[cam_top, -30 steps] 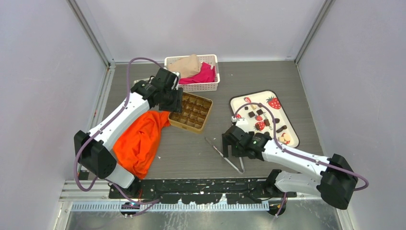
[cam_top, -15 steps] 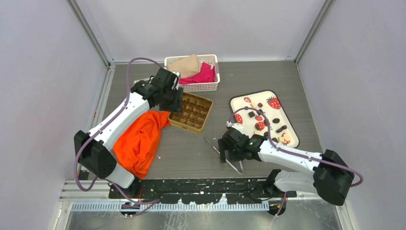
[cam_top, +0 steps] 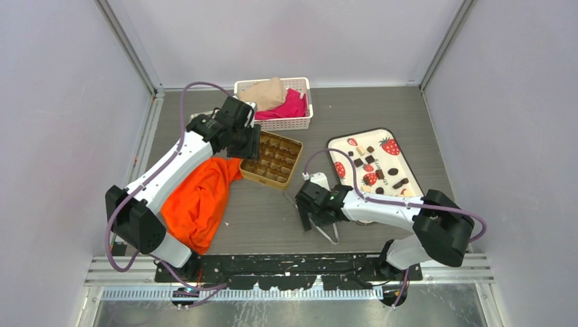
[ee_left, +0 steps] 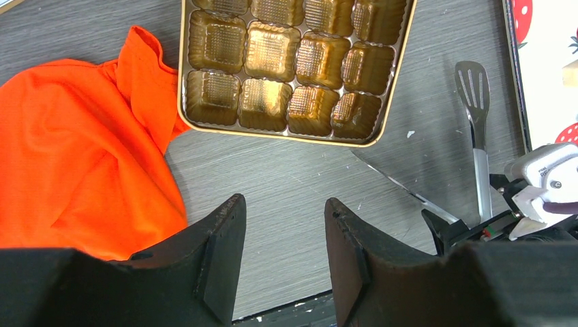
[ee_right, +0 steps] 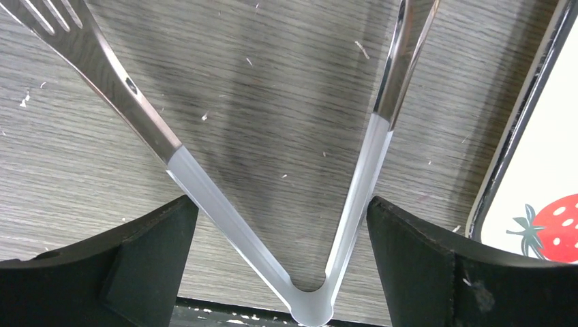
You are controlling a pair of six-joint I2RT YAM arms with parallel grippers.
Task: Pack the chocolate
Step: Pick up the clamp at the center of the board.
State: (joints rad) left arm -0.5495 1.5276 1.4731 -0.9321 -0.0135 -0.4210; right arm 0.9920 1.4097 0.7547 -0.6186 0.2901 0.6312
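Progress: nothing packed yet, by my read. Chocolate [cam_top: 358,163] all on tray [cam_top: 407,170], well apart from tin [cam_top: 274,161]. Tin cells I can see are bare. My right gripper [ee_right: 283,231] sits low over tongs [ee_right: 204,197], fingers wide, straddling both arms near hinge, not pinching. My left gripper [ee_left: 283,252] hangs by tin's edge, fingers half apart, holding nothing. Left to do: grip tongs, lift pieces, fill cells. Nearly whole job ahead.

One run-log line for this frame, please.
right gripper: open, straddling tongs, not yet gripped | left gripper: open, empty, by gold tin | visible tin cells: empty | chocolate: on strawberry tray
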